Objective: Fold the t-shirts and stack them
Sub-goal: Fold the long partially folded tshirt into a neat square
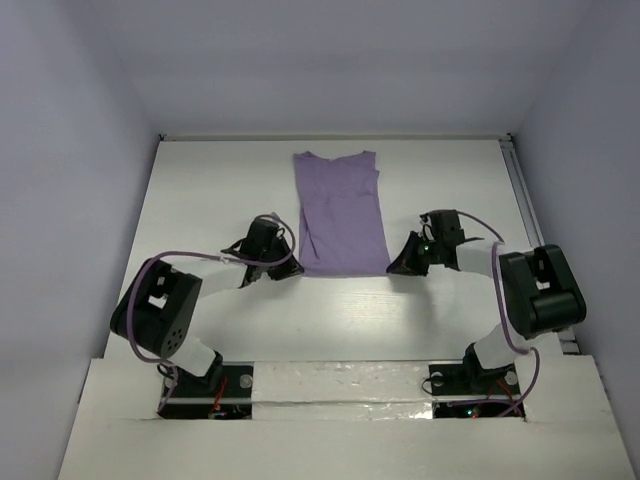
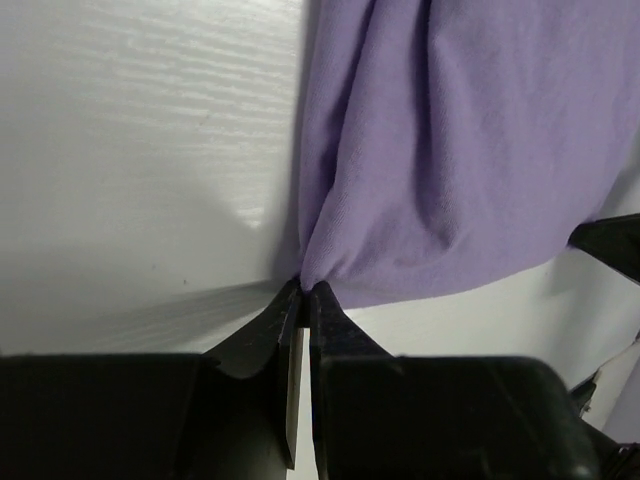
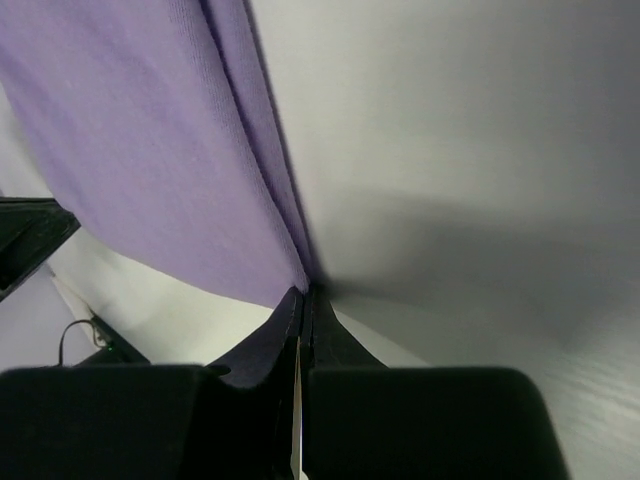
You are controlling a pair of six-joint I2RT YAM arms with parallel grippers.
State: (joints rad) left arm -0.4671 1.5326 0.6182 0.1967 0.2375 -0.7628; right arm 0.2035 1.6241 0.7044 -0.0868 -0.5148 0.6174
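The lavender-purple t-shirt [image 1: 340,212] lies folded into a long narrow strip in the middle of the white table, neckline at the far end. My left gripper [image 1: 297,262] is shut on the near left corner of its hem, seen pinched between the jaws in the left wrist view [image 2: 306,288]; the shirt [image 2: 450,150] spreads away above. My right gripper [image 1: 392,266] is shut on the near right corner, seen in the right wrist view [image 3: 303,292], with the shirt [image 3: 130,150] to its left.
The white table [image 1: 220,200] is walled on the left, right and back. A metal rail [image 1: 525,200] runs along its right edge. Both arm bases stand at the near edge.
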